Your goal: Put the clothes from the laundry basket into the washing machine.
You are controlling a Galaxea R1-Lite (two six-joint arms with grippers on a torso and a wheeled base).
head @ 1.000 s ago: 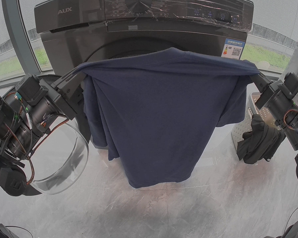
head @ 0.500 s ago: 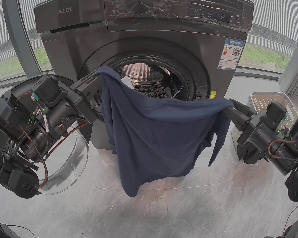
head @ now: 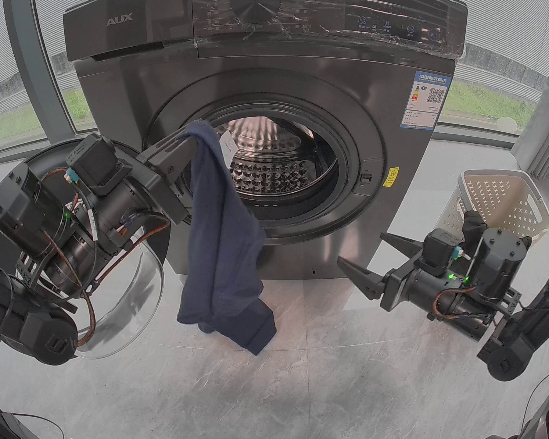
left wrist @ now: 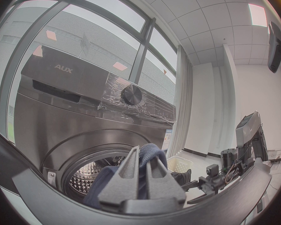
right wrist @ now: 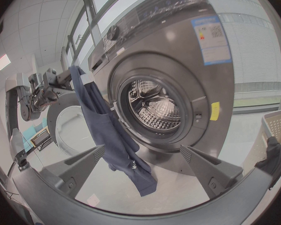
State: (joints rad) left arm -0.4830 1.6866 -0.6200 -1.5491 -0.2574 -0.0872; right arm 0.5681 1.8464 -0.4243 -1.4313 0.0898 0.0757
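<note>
A navy blue shirt [head: 222,239] hangs in one long fold from my left gripper [head: 192,142], which is shut on its top edge at the left rim of the washing machine's open drum [head: 274,160]. The shirt's lower end reaches almost to the floor. In the left wrist view the fingers [left wrist: 132,166] pinch the navy cloth [left wrist: 148,150]. My right gripper [head: 363,251] stands open and holds nothing, low in front of the machine's right side. Its own view has the hanging shirt [right wrist: 106,125] and the drum [right wrist: 153,107] ahead. A dark garment [head: 473,221] lies over the rim of the white laundry basket [head: 506,199].
The machine's round glass door [head: 116,300] stands swung open at the left, beneath my left arm. The basket sits on the floor at the machine's right, behind my right arm. Pale marble floor [head: 323,385] lies in front. Windows surround the machine.
My right gripper has let go of the shirt, opened and dropped low toward the middle. The shirt, earlier spread between both grippers, now hangs from the left one alone at the drum opening.
</note>
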